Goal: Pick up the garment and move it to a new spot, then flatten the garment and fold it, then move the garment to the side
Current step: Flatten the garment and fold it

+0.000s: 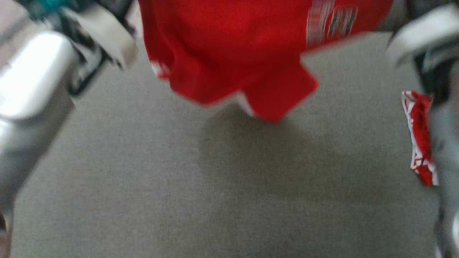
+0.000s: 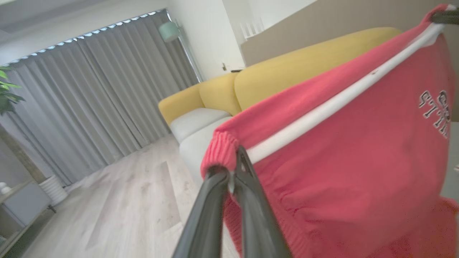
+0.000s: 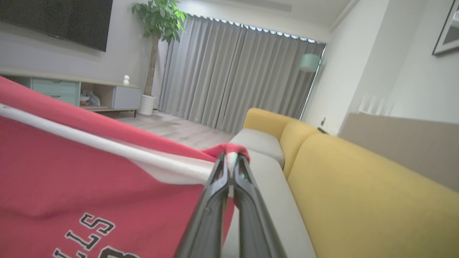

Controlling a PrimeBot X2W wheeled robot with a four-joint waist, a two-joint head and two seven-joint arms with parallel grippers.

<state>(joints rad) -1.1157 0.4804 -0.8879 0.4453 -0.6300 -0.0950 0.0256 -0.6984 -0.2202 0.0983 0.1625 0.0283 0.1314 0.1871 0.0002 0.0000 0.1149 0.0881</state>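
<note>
The garment (image 1: pixel 229 46) is a red shirt with a white band and pale lettering, blurred in the head view. It hangs in the air above the grey seat surface (image 1: pixel 229 186) and throws a shadow on it. My left gripper (image 2: pixel 235 168) is shut on a ribbed red corner of the garment (image 2: pixel 358 161). At the other end of the same stretched edge, my right gripper (image 3: pixel 231 161) is shut on another corner of the garment (image 3: pixel 71 172). The edge runs taut between the two grips. My pale forearms (image 1: pixel 32 89) frame the head view on both sides.
A second red-and-white cloth (image 1: pixel 419 139) lies on the seat at the right, partly behind my right arm. The yellow sofa back (image 3: pixel 358 186) runs along the grey cushions (image 3: pixel 258 143). Beyond are wood floor (image 2: pixel 125 200), grey curtains (image 2: pixel 89 100), a plant (image 3: pixel 157 21) and a low cabinet (image 3: pixel 71 93).
</note>
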